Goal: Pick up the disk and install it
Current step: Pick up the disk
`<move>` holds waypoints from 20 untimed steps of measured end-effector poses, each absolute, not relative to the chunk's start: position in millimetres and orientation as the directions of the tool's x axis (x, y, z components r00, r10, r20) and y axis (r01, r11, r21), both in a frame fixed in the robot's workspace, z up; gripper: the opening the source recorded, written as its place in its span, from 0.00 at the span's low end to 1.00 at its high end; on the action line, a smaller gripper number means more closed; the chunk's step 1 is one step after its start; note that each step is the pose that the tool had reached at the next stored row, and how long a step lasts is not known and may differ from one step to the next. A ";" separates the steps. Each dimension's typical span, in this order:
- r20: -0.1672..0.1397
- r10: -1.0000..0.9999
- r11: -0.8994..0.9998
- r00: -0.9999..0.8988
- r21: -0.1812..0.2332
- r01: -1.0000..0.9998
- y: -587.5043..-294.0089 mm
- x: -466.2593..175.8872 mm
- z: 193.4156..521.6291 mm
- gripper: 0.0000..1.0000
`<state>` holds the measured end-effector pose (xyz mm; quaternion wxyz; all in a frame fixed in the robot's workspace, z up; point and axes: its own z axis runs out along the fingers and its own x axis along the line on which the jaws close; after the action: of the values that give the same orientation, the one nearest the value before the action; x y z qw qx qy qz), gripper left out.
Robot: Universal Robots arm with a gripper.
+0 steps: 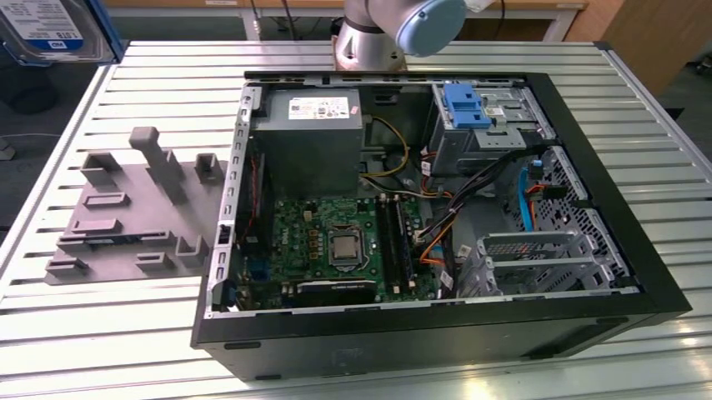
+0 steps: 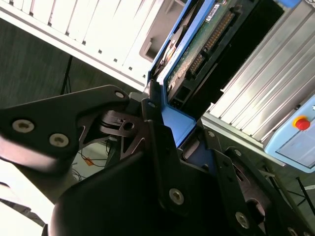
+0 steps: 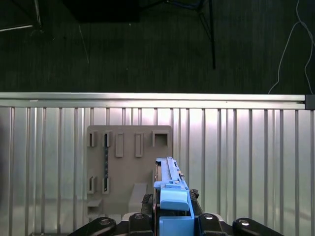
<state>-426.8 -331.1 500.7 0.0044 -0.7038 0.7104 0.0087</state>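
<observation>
table (image 1: 100, 333): ribbed bare metal, shiny | fixture (image 1: 122, 208): matt grey plastic | disk (image 3: 173, 206) bracket: smooth blue plastic

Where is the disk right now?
The disk is in the exterior view's top left corner, beyond the table's edge. The gripper holds it by its blue bracket, over the grey tray in the first wrist view.

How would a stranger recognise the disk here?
Find the computer case on the slatted table. Beyond the table's far corner, on the exterior view's left, is the disk: silver, white-and-blue label, blue bracket, unlike the empty blue bracket in the case.
</observation>
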 end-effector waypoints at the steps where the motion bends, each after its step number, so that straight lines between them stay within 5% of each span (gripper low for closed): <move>1: -0.019 -1.000 0.009 -0.009 0.006 -1.000 -331.1 -425.7 500.6 0.36; 20: -0.019 -1.000 0.009 -0.009 0.006 -1.000 -331.2 -399.6 500.6 0.36</move>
<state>-399.6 -331.2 500.6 0.0045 -0.7037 0.7104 0.0086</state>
